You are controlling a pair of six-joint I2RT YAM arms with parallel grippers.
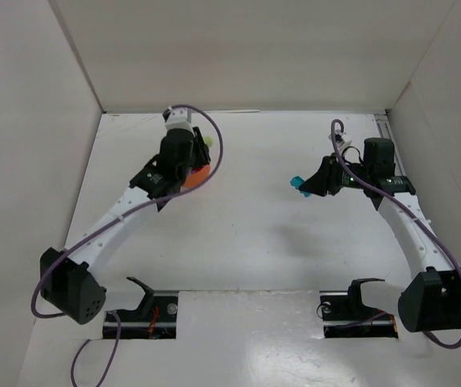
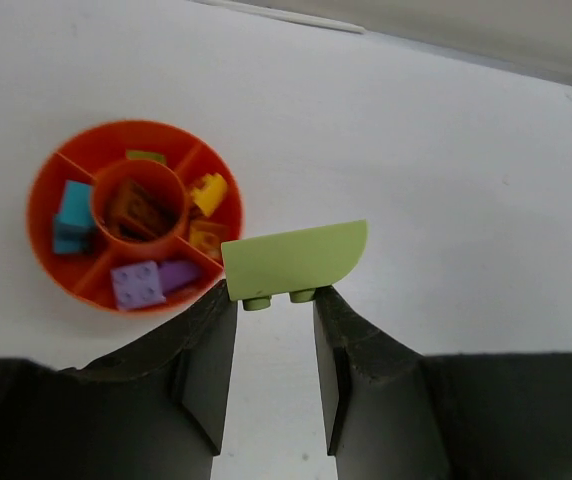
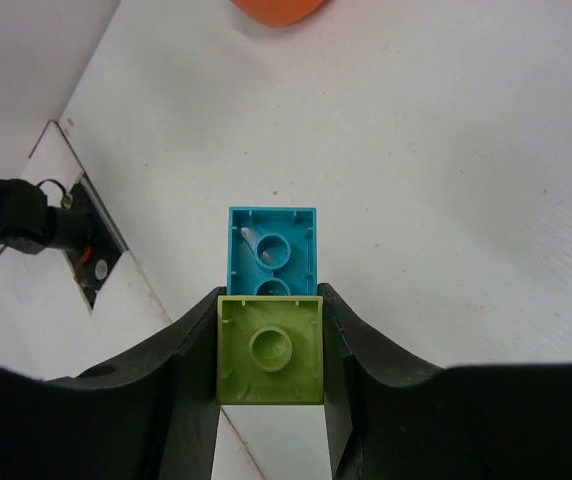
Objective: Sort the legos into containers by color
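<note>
While the left claw [image 2: 274, 300] is clamped on the studded edge of a pale green curved plastic brick [image 2: 294, 255], that brick hangs above the white desk [image 2: 446, 150], just beside the round orange-red plastic dish [image 2: 51, 262], which sits on the far left part of the desk. The right claw [image 3: 270, 300] is closed on a square lime-green plastic brick [image 3: 270, 350]; a cyan plastic brick [image 3: 272, 245] juts out past its fingertips and looks joined to the lime one. This pair hangs over the right half of the desk, well apart from the dish.

The sorting looks nearly done. The dish already holds cyan bricks [image 2: 70, 215] in one compartment, purple bricks [image 2: 138, 283] in the next, an orange brick [image 2: 206, 237], a yellow brick [image 2: 209, 192], a green piece [image 2: 146, 156] on the far side and brown bricks [image 2: 136, 208] in the hub. As far as shows, only the three held bricks are left, and the lime and cyan ones would likely need parting first.

The curved brick's long axis lies across the jaw gap, studs pointing back into the claw, rounded end to the right in the wrist view. The cyan brick seems to run straight ahead of its claw, hollow underside towards the camera, pointing left towards the dish side.
</note>
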